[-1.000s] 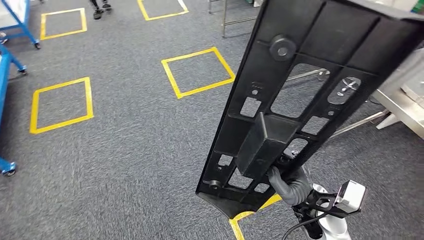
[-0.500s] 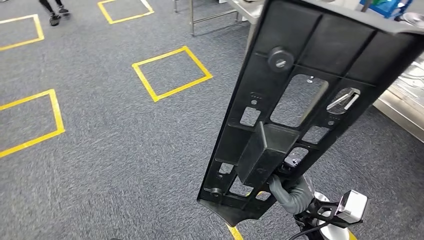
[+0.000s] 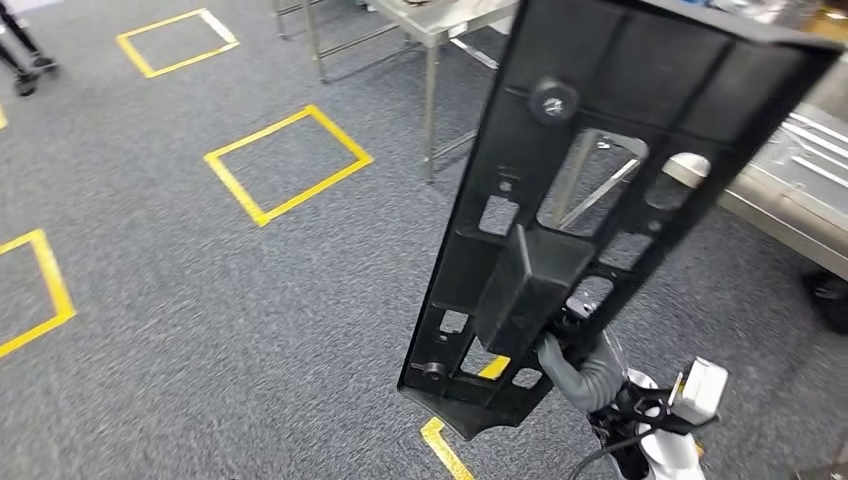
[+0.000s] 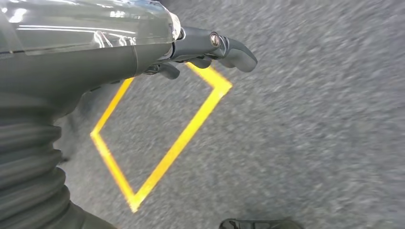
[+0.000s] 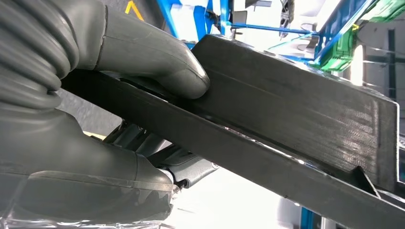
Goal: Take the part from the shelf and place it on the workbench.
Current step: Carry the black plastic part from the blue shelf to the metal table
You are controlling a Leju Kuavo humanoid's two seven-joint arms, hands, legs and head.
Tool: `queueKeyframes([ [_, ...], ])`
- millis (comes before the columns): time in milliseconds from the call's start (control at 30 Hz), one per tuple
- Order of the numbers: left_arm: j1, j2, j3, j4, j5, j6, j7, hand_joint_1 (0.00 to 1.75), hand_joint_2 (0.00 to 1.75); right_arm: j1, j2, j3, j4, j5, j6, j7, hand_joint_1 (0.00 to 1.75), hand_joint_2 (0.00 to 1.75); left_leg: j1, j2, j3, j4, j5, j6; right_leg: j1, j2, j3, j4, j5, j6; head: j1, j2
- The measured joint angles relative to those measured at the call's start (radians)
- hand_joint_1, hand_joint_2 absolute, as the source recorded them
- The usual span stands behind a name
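The part point(image 3: 600, 190) is a long black plastic panel with ribs, cut-out windows and a boxy block at its middle; it rises tilted through the right half of the head view. My right hand point(image 3: 580, 372) grips it near its lower end, from behind. In the right wrist view the thick thumb point(image 5: 157, 62) presses on the part point(image 5: 286, 124) with darker fingers point(image 5: 186, 164) under it. My left hand point(image 4: 210, 47) hangs over the grey carpet, fingers open, holding nothing. The steel workbench point(image 3: 790, 190) shows at the right behind the part.
Grey carpet with yellow taped squares point(image 3: 288, 165) spreads to the left. A second metal table point(image 3: 430, 20) on thin legs stands at the top centre. A person's dark shoes point(image 3: 25, 70) are at the far top left. A yellow floor square point(image 4: 162, 143) lies below my left hand.
The whole picture has shifted left as the camera turned right: yellow squares slid leftward and the metal tables came closer into view. The part stays held the same way in my right hand.
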Motion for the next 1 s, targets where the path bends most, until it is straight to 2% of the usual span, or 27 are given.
queueKeyframes([
  [33, -0.006, 0.000, 0.000, 0.000, 0.005, 0.003, -0.008, 0.00, 1.75, -0.024, 0.000, 0.000, 0.017, -0.005, 0.007, 0.005, 1.71, 1.75, 0.002, -0.017, 0.023, -0.056, 0.022, 0.002, 0.000, 0.012, -0.004, 0.007, -0.002, 0.005, 0.000, 0.000],
  [67, -0.011, 0.000, 0.001, 0.000, 0.009, 0.005, -0.015, 0.00, 1.75, -0.047, 0.000, 0.001, 0.035, -0.010, 0.012, 0.010, 1.71, 1.75, 0.003, -0.031, 0.036, -0.091, 0.031, 0.005, -0.001, 0.022, -0.008, 0.011, -0.003, 0.010, 0.000, 0.000],
  [100, -0.016, 0.000, 0.002, 0.000, 0.013, 0.006, -0.020, 0.00, 1.75, -0.068, 0.000, 0.001, 0.052, -0.013, 0.015, 0.012, 1.71, 1.75, 0.002, -0.038, 0.040, -0.104, 0.029, 0.010, -0.003, 0.030, -0.013, 0.013, -0.003, 0.017, 0.000, 0.000],
  [167, -0.023, -0.001, 0.002, 0.000, 0.016, 0.006, -0.024, 0.00, 1.75, -0.096, 0.000, 0.001, 0.084, -0.017, 0.016, 0.014, 1.71, 1.75, 0.001, -0.025, 0.042, -0.111, 0.033, 0.022, -0.006, 0.040, -0.019, 0.012, 0.001, 0.031, 0.000, 0.000],
  [233, -0.026, -0.002, 0.004, 0.000, 0.020, 0.005, -0.022, 0.00, 1.75, -0.116, -0.001, 0.001, 0.110, -0.018, 0.016, 0.014, 1.71, 1.75, 0.003, -0.008, 0.046, -0.121, 0.040, 0.035, -0.005, 0.006, -0.031, 0.035, -0.014, 0.041, 0.000, 0.000],
  [300, -0.023, -0.003, 0.006, 0.000, 0.020, 0.004, -0.016, 0.00, 1.75, -0.133, -0.002, 0.002, 0.132, -0.020, 0.017, 0.011, 1.71, 1.75, 0.002, 0.011, 0.048, -0.126, 0.042, 0.043, -0.007, -0.044, -0.079, 0.133, -0.066, 0.050, 0.000, 0.000],
  [367, -0.017, -0.003, 0.007, 0.000, 0.015, 0.003, -0.010, 0.00, 1.75, -0.140, -0.004, 0.003, 0.154, -0.024, 0.017, 0.006, 1.71, 1.75, 0.000, 0.032, 0.048, -0.126, 0.040, 0.045, -0.013, -0.060, -0.146, 0.261, -0.115, 0.058, 0.000, 0.000],
  [400, -0.015, -0.003, 0.007, 0.000, 0.012, 0.003, -0.009, 0.00, 1.75, -0.138, -0.005, 0.004, 0.161, -0.026, 0.016, 0.002, 1.71, 1.75, 0.000, 0.042, 0.049, -0.126, 0.037, 0.045, -0.015, -0.063, -0.161, 0.288, -0.116, 0.060, 0.000, 0.000],
  [433, -0.013, -0.003, 0.007, 0.000, 0.009, 0.003, -0.008, 0.00, 1.75, -0.134, -0.009, 0.004, 0.167, -0.028, 0.015, -0.002, 1.71, 1.75, 0.000, 0.051, 0.051, -0.126, 0.035, 0.044, -0.016, -0.066, -0.157, 0.277, -0.099, 0.061, 0.000, 0.000],
  [467, -0.013, -0.003, 0.008, 0.000, 0.005, 0.003, -0.006, 0.00, 1.75, -0.129, -0.013, 0.003, 0.169, -0.029, 0.015, -0.006, 1.71, 1.75, 0.000, 0.060, 0.054, -0.125, 0.032, 0.042, -0.016, -0.071, -0.134, 0.228, -0.067, 0.061, 0.000, 0.000],
  [533, -0.013, -0.004, 0.007, 0.000, -0.003, 0.003, -0.004, 0.00, 1.75, -0.117, -0.023, 0.000, 0.168, -0.032, 0.014, -0.014, 1.71, 1.75, -0.003, 0.076, 0.063, -0.125, 0.023, 0.036, -0.008, -0.107, -0.063, 0.084, -0.007, 0.051, 0.000, 0.000],
  [567, -0.013, -0.004, 0.006, 0.000, -0.007, 0.002, -0.003, 0.00, 1.75, -0.110, -0.028, -0.001, 0.167, -0.033, 0.013, -0.017, 1.71, 1.75, -0.005, 0.083, 0.066, -0.124, 0.019, 0.032, -0.003, -0.121, -0.040, 0.036, 0.007, 0.044, 0.000, 0.000],
  [600, -0.013, -0.004, 0.005, 0.000, -0.009, 0.002, -0.002, 0.00, 1.75, -0.102, -0.032, -0.003, 0.164, -0.034, 0.013, -0.020, 1.71, 1.75, -0.007, 0.091, 0.069, -0.124, 0.014, 0.026, 0.003, -0.129, -0.029, 0.011, 0.011, 0.038, 0.000, 0.000],
  [633, -0.014, -0.005, 0.005, 0.000, -0.010, 0.002, -0.001, 0.00, 1.75, -0.092, -0.034, -0.006, 0.160, -0.035, 0.012, -0.022, 1.71, 1.75, -0.008, 0.100, 0.071, -0.124, 0.011, 0.021, 0.007, -0.124, -0.030, 0.009, 0.007, 0.032, 0.000, 0.000],
  [700, -0.018, -0.006, 0.003, 0.000, -0.012, 0.002, 0.000, 0.00, 1.75, -0.070, -0.039, -0.012, 0.146, -0.035, 0.011, -0.024, 1.71, 1.75, -0.008, 0.110, 0.076, -0.123, 0.003, 0.010, 0.003, -0.102, -0.027, 0.004, 0.008, 0.022, 0.000, 0.000],
  [767, -0.021, -0.007, 0.002, 0.000, -0.013, 0.002, 0.000, 0.00, 1.75, -0.058, -0.041, -0.016, 0.133, -0.034, 0.011, -0.025, 1.71, 1.75, -0.006, 0.078, 0.059, -0.072, -0.032, 0.002, -0.004, -0.083, -0.019, -0.004, 0.010, 0.010, 0.000, 0.000],
  [833, -0.019, -0.007, 0.002, 0.000, -0.013, 0.002, 0.000, 0.00, 1.75, -0.055, -0.040, -0.016, 0.125, -0.034, 0.011, -0.026, 1.71, 1.75, -0.003, 0.037, -0.003, 0.058, -0.092, -0.001, -0.006, -0.061, -0.015, -0.006, 0.008, 0.002, 0.000, 0.000],
  [867, -0.016, -0.007, 0.002, 0.000, -0.013, 0.001, 0.001, 0.00, 1.75, -0.051, -0.040, -0.016, 0.124, -0.034, 0.011, -0.026, 1.71, 1.75, -0.002, 0.030, -0.038, 0.122, -0.114, -0.002, -0.006, -0.049, -0.014, -0.005, 0.006, 0.000, 0.000, 0.000],
  [900, -0.014, -0.007, 0.001, 0.000, -0.014, 0.001, 0.001, 0.00, 1.75, -0.047, -0.040, -0.016, 0.123, -0.034, 0.011, -0.026, 1.71, 1.75, -0.002, 0.027, -0.063, 0.161, -0.118, -0.003, -0.005, -0.036, -0.013, -0.005, 0.005, -0.001, 0.000, 0.000],
  [933, -0.012, -0.007, 0.001, 0.000, -0.014, 0.001, 0.001, 0.00, 1.75, -0.043, -0.040, -0.016, 0.122, -0.034, 0.012, -0.026, 1.71, 1.75, -0.002, 0.026, -0.070, 0.160, -0.101, -0.002, -0.005, -0.022, -0.012, -0.003, 0.004, 0.000, 0.000, 0.000],
  [967, -0.011, -0.007, 0.001, 0.000, -0.014, 0.002, 0.002, 0.00, 1.75, -0.039, -0.040, -0.017, 0.120, -0.034, 0.013, -0.026, 1.71, 1.75, -0.002, 0.023, -0.057, 0.120, -0.067, -0.001, -0.005, -0.008, -0.010, -0.002, 0.002, 0.002, 0.000, 0.000],
  [1000, -0.011, -0.007, 0.001, 0.000, -0.014, 0.002, 0.002, 0.00, 1.75, -0.037, -0.041, -0.017, 0.119, -0.034, 0.014, -0.026, 1.71, 1.75, -0.002, 0.011, -0.032, 0.053, -0.023, 0.002, -0.006, 0.005, -0.008, 0.001, 0.000, 0.005, 0.000, 0.000],
])
